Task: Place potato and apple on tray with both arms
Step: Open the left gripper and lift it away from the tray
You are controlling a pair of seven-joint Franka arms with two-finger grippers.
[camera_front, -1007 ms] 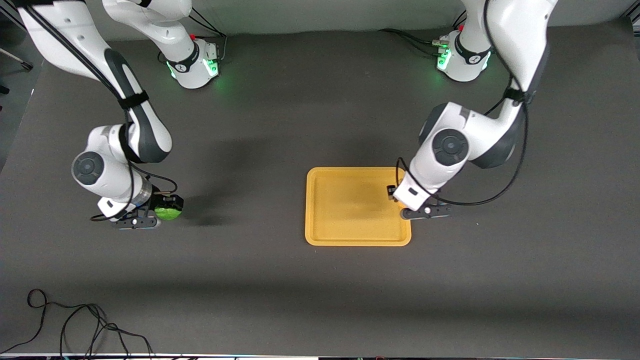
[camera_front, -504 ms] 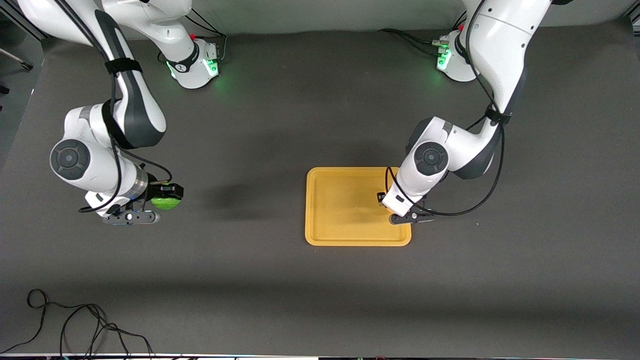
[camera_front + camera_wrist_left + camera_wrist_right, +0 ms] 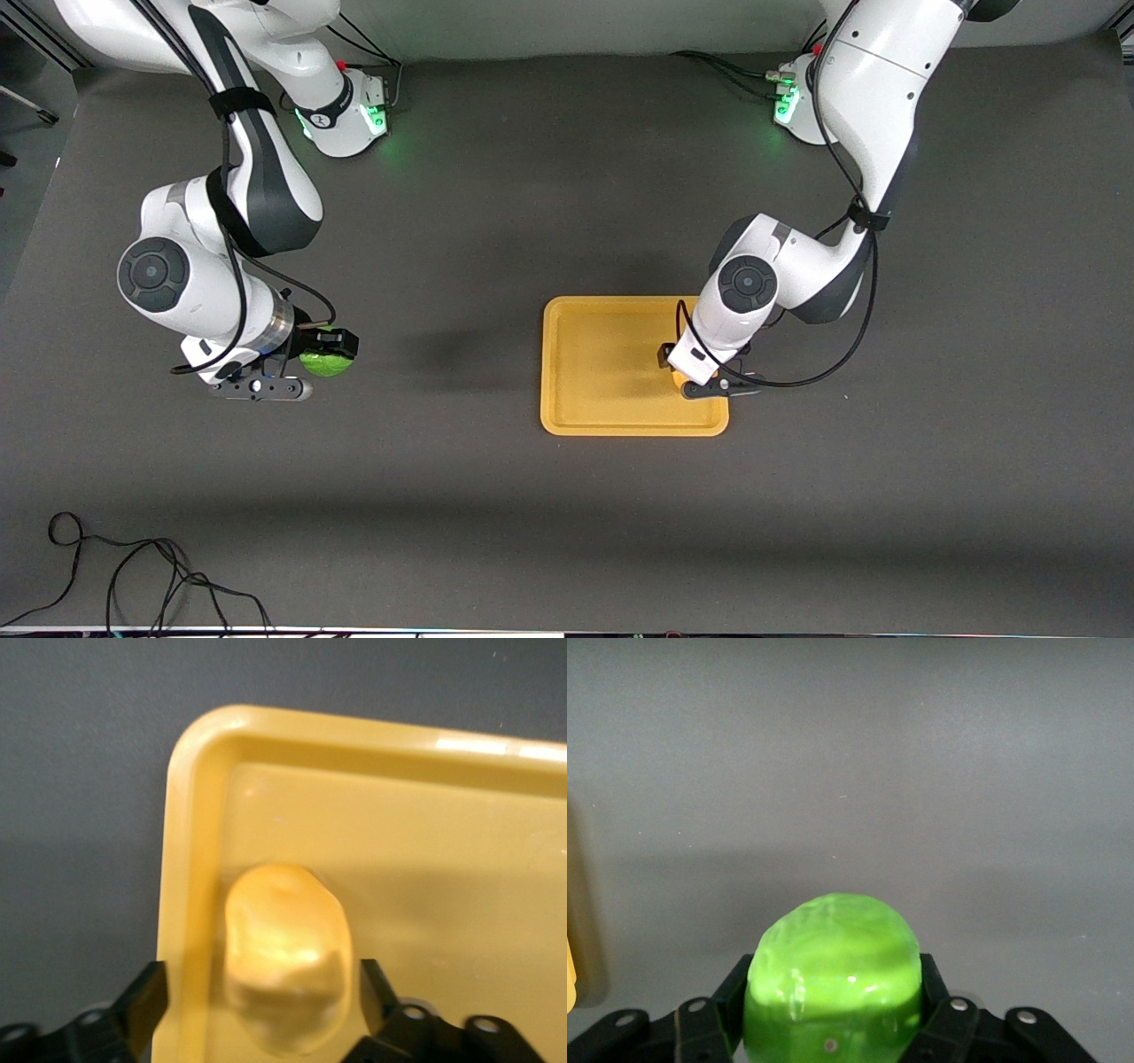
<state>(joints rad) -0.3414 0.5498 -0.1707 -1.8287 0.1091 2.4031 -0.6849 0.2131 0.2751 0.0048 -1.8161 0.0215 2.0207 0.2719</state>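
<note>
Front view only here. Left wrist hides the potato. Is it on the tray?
Observer: Yes. The left wrist view shows the potato lying on the tray floor, close to a corner of the rim.
Operator: Left gripper open?
Observer: Looks open. The left gripper straddles the potato with a gap on one side.
Operator: Apple grip?
Observer: The right wrist view shows the right gripper pressed on both sides of the apple, over the table.

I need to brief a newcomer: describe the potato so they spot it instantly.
Find the orange-yellow tray on the dark table. Over its corner toward the left arm's end, the left claw has its fingers spread on either side of the potato: a lumpy, oblong yellow lump, unlike the round green apple in the right claw.
</note>
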